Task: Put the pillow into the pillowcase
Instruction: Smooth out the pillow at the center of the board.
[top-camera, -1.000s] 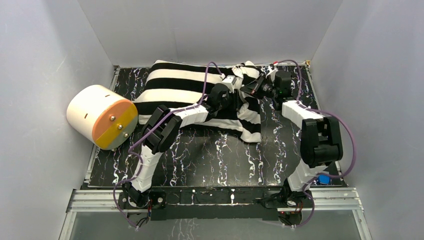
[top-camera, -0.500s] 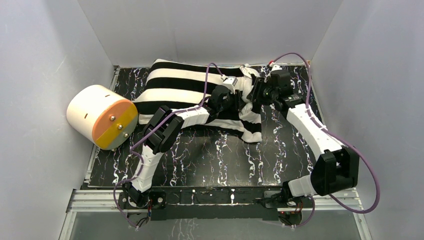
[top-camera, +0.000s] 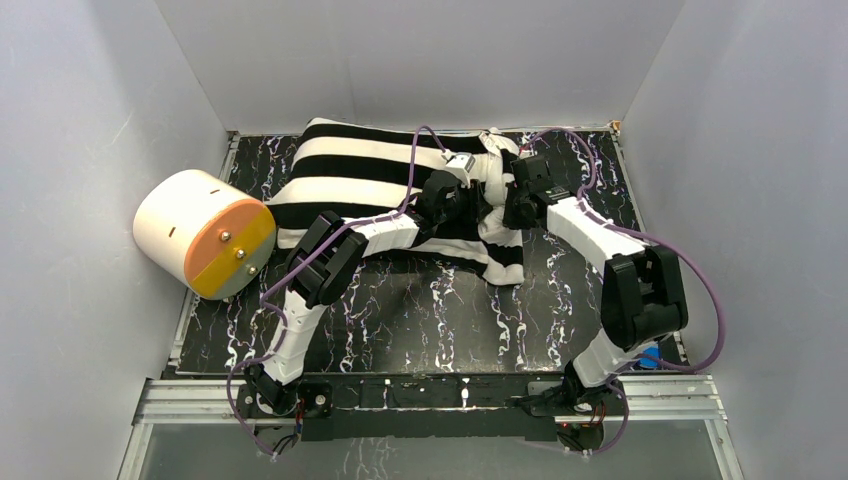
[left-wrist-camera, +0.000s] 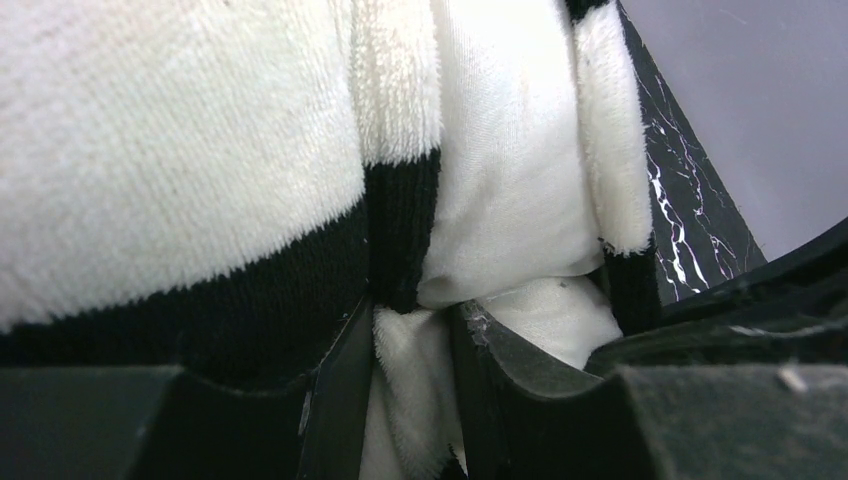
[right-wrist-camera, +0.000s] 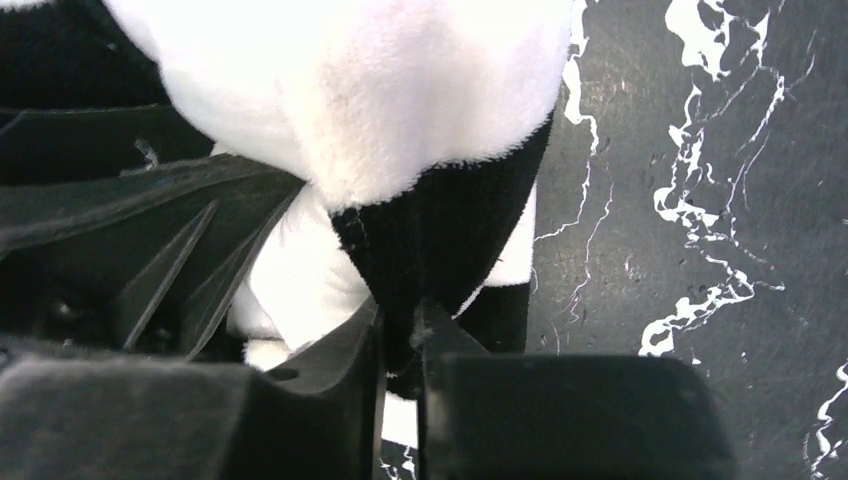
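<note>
The black and white striped pillowcase (top-camera: 360, 175) lies at the back of the table, bulging. My left gripper (top-camera: 478, 196) is at its right open end, shut on a fuzzy white fold of the pillowcase (left-wrist-camera: 400, 380). Smooth white pillow (left-wrist-camera: 510, 200) fabric shows just beyond the hem there. My right gripper (top-camera: 507, 206) is beside the left one, shut on a black stripe of the pillowcase (right-wrist-camera: 440, 240), with smooth white pillow (right-wrist-camera: 290, 275) to its left. In the top view the pillow is almost wholly hidden inside the case.
A cream cylinder with an orange face (top-camera: 205, 233) sits at the left edge of the marbled tabletop (top-camera: 420, 310). Grey walls close in on three sides. A small blue object (top-camera: 648, 358) lies near the right arm's base.
The right gripper has moved nearer along the pillowcase's open end, and the right arm's elbow has swung. The left arm and the pillowcase have barely moved.
</note>
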